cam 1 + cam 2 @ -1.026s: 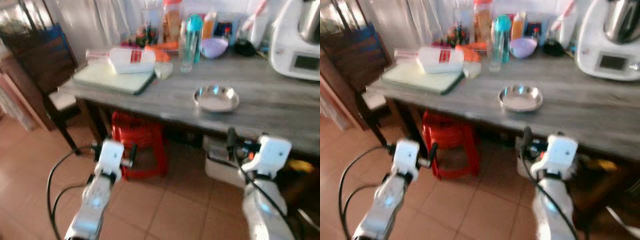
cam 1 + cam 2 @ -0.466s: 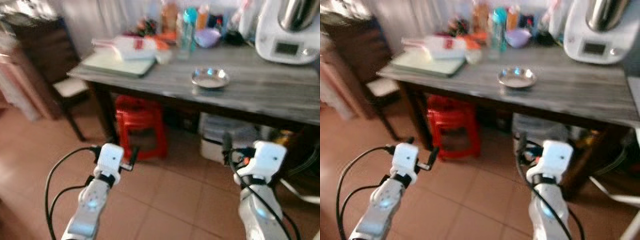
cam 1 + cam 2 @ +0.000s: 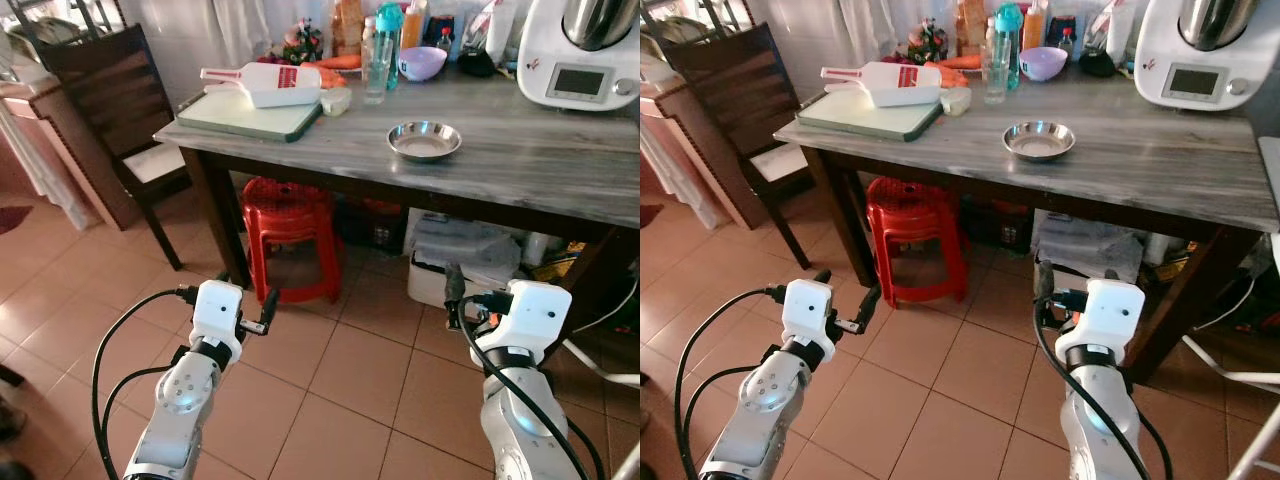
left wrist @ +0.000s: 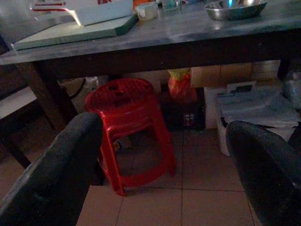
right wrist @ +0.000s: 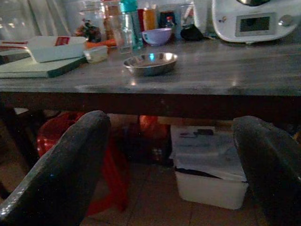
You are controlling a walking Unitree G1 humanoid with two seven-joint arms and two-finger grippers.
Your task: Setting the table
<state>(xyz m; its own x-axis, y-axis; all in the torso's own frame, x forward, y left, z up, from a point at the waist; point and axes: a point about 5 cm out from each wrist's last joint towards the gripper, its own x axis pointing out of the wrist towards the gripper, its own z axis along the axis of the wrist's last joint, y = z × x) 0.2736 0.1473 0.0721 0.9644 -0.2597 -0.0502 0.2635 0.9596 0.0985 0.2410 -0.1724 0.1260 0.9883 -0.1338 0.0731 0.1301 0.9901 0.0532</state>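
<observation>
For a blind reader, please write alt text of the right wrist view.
Between the right gripper's open black fingers, a steel bowl sits on a grey wooden table. A white storage box stands underneath, and a white kitchen machine at the back.

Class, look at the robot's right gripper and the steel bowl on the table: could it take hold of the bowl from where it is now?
Probably not yet. The right gripper hangs open in front of the table edge, well short of the steel bowl; nothing stands in front of the bowl.

- white appliance (image 3: 580,55) behind the steel bowl (image 3: 424,140): top cut off
- bottles (image 3: 1005,40) beyond the bowl: tops cut, labels unreadable
- box (image 3: 460,265) under table (image 3: 520,150) below the bowl: part hidden
</observation>
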